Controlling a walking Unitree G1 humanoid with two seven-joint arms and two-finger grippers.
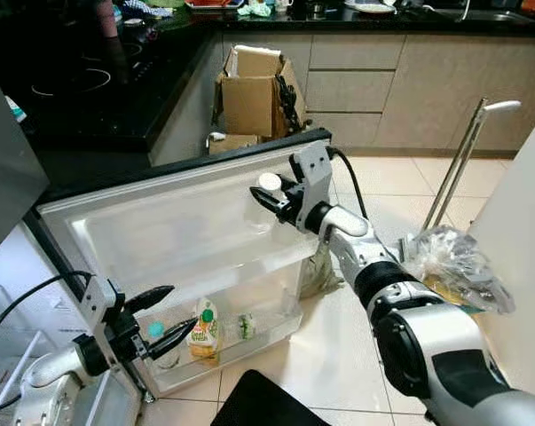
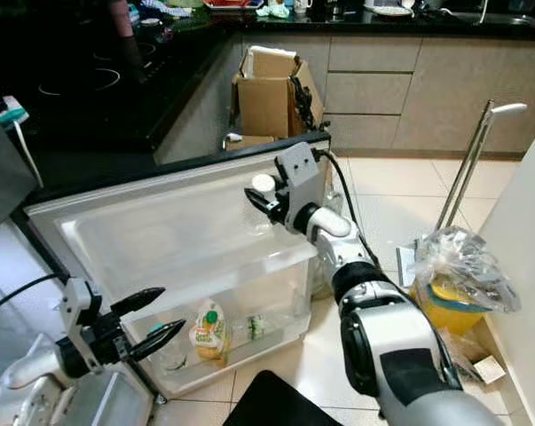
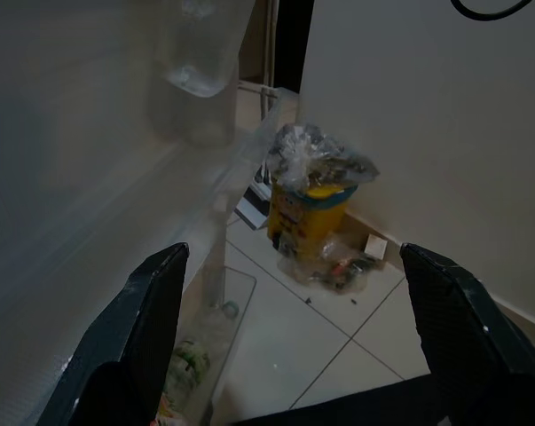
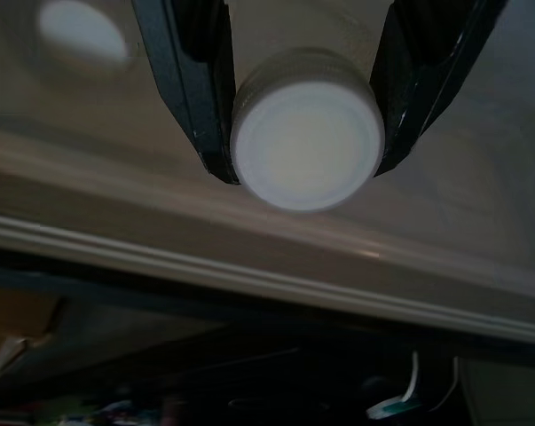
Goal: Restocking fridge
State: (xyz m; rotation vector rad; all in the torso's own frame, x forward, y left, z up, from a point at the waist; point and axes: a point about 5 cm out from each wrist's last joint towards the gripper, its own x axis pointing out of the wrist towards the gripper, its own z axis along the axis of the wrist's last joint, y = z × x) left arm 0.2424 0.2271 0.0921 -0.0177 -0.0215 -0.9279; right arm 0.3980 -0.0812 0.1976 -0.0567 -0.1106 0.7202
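Observation:
The fridge door (image 1: pixel 169 226) stands open in front of me. My right gripper (image 1: pixel 267 199) is shut on a clear bottle with a white cap (image 1: pixel 269 182) at the door's upper shelf; its black fingers (image 4: pixel 183 80) press on both sides of the neck below the cap (image 4: pixel 307 146). My left gripper (image 1: pixel 180 309) hangs open, with nothing between its fingers, just in front of the lower door bin (image 1: pixel 280 333). That bin holds a yellow and green pouch (image 1: pixel 205 330), a small green-labelled bottle (image 1: pixel 246 327) and a teal-capped bottle (image 1: pixel 156 330).
An open cardboard box (image 1: pixel 254 93) stands against the cabinets behind the door. A plastic bag over a yellow tub (image 1: pixel 453 266) and a long metal handle (image 1: pixel 462 160) stand at the right wall. A black counter (image 1: pixel 90 98) runs on the left, and a dark mat (image 1: pixel 267 404) lies at my feet.

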